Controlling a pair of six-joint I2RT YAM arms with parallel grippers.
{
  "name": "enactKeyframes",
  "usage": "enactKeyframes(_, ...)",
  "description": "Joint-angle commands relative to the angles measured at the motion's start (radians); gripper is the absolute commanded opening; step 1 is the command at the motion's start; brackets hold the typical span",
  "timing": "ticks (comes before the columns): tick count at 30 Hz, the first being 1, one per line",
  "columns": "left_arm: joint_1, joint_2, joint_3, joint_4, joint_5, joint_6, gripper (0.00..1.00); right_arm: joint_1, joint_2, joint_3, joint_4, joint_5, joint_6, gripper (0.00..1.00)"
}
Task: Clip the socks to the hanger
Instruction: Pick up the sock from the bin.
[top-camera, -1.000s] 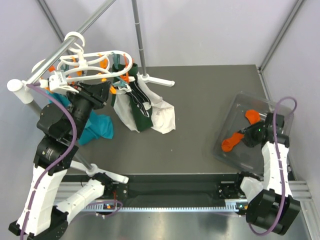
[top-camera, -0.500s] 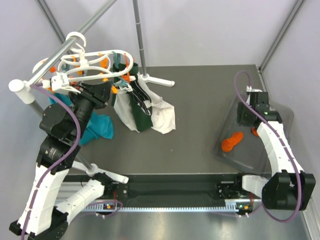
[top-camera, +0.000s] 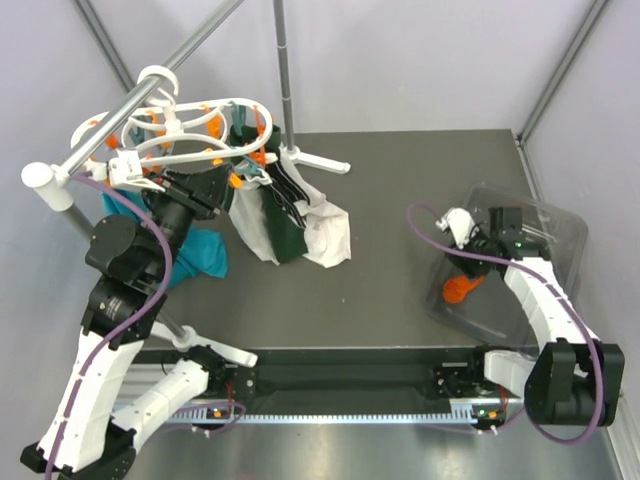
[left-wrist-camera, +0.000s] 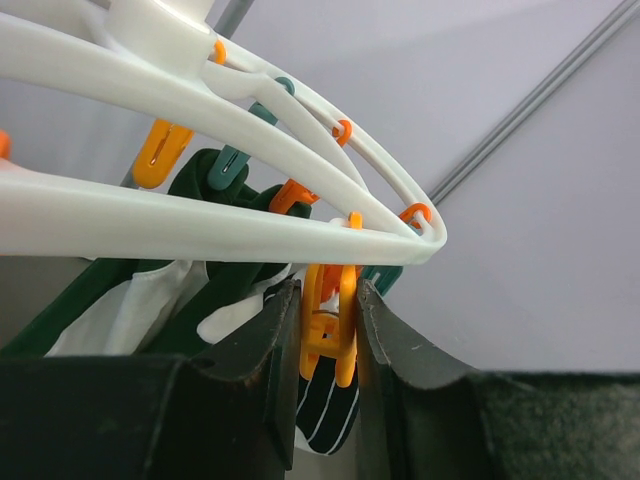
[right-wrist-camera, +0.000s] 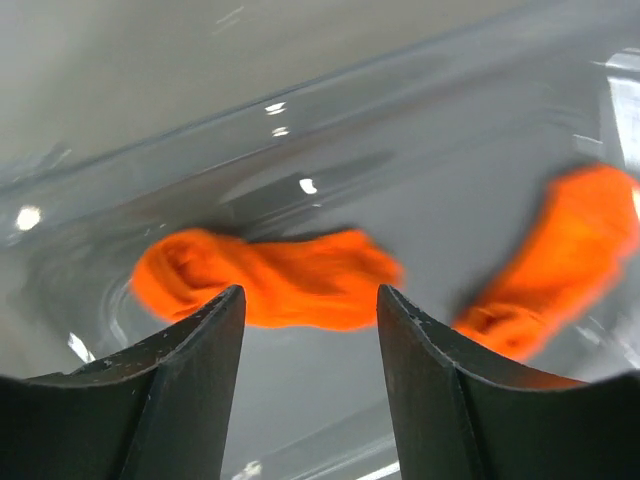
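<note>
Overhead first: white oval hanger (top-camera: 190, 128) hooked over grey rail (top-camera: 195, 38), orange pegs (top-camera: 262, 157) dangling round its ring. Left gripper (top-camera: 232, 180) up at the ring's near-right edge, among the pegs. Beneath that edge, a dark striped sock (top-camera: 283, 190) hanging against a dark-green cloth (top-camera: 285, 235) and a white cloth (top-camera: 328, 238). Far right, clear tray (top-camera: 545, 235) with one orange sock (top-camera: 460, 289) bunched at its near-left corner, and right gripper (top-camera: 478, 262) just above it. Jaw widths not readable from up here.

Next, left wrist: fingers (left-wrist-camera: 270, 345) drawn narrow, clamped on either side of one orange peg (left-wrist-camera: 327, 330) hung from the hanger (left-wrist-camera: 200, 228). Striped sock (left-wrist-camera: 328, 420) directly below that peg, thin white stripes on dark fabric. Whether the peg bites the sock, cannot tell.

Lastly, right wrist: fingers (right-wrist-camera: 190, 385) spread fairly wide, gripping nothing. Orange sock (right-wrist-camera: 270, 280) crumpled lengthwise on the tray (right-wrist-camera: 400, 140) beyond the tips, centred in the gap, untouched. Second orange sock (right-wrist-camera: 560, 265) off to the right, not made out in the overhead view.
</note>
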Motion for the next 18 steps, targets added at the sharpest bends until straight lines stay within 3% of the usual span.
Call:
enactKeyframes(1, -0.011, -0.003, -0.031, -0.116, 0.113, -0.043, 0.00, 0.015, -0.015, -0.081, 0.006, -0.144, -0.223, 0.55)
enactKeyframes(11, -0.011, 0.007, -0.016, -0.114, 0.113, -0.041, 0.00, 0.013, 0.063, -0.130, 0.029, -0.092, -0.359, 0.53)
enactKeyframes(18, -0.011, -0.004, -0.008, -0.149, 0.099, -0.009, 0.00, 0.013, 0.128, -0.162, 0.120, -0.081, -0.344, 0.50)
